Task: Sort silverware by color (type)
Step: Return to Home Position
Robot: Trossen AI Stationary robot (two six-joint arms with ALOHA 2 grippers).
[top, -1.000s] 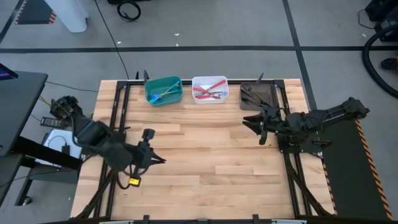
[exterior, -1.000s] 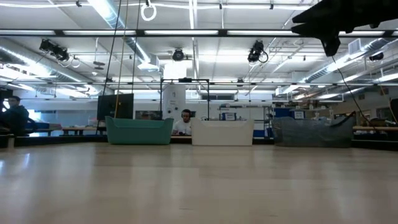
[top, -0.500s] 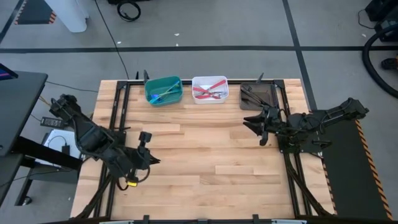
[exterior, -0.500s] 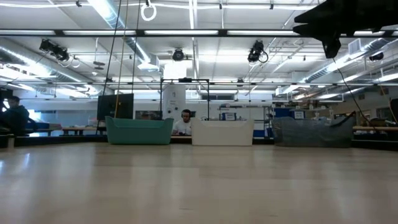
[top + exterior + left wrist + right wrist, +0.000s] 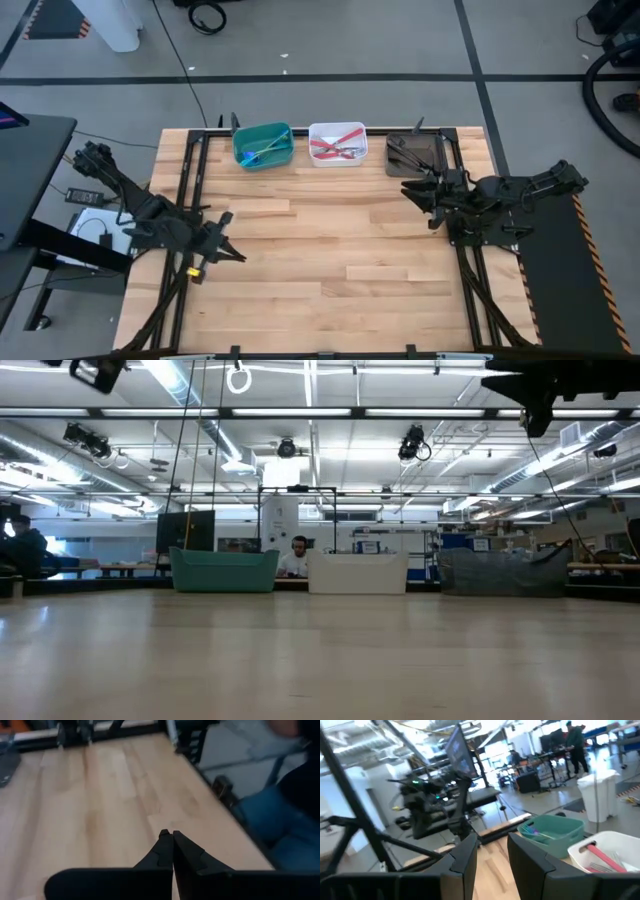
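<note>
The forks lie sorted in three bins at the far edge. Blue-teal forks (image 5: 258,150) are in the teal bin (image 5: 280,158), red-handled forks (image 5: 335,143) in the white bin (image 5: 358,158), and dark forks (image 5: 408,150) in the brown bin (image 5: 392,168). My left gripper (image 5: 226,249) hovers shut over the table's near-left part, its fingertips together in the left wrist view (image 5: 172,837). My right gripper (image 5: 413,190) is open above the table's right side, just near of the brown bin. The right wrist view (image 5: 492,849) looks across at the teal bin (image 5: 560,836) and the white bin (image 5: 615,844), and neither gripper holds anything.
Dark frame rails run along the table's left (image 5: 185,215) and right (image 5: 462,240) sides. Bare wood lies between the arms (image 5: 320,250). In the low view the right arm (image 5: 545,385) hangs high at the top right. People sit in the room behind.
My left arm has drawn back toward the table's left edge, with the gripper swinging along. My right gripper has moved a little toward the right and far edge, closer to the brown bin, and has risen in the low view. The forks have not moved.
</note>
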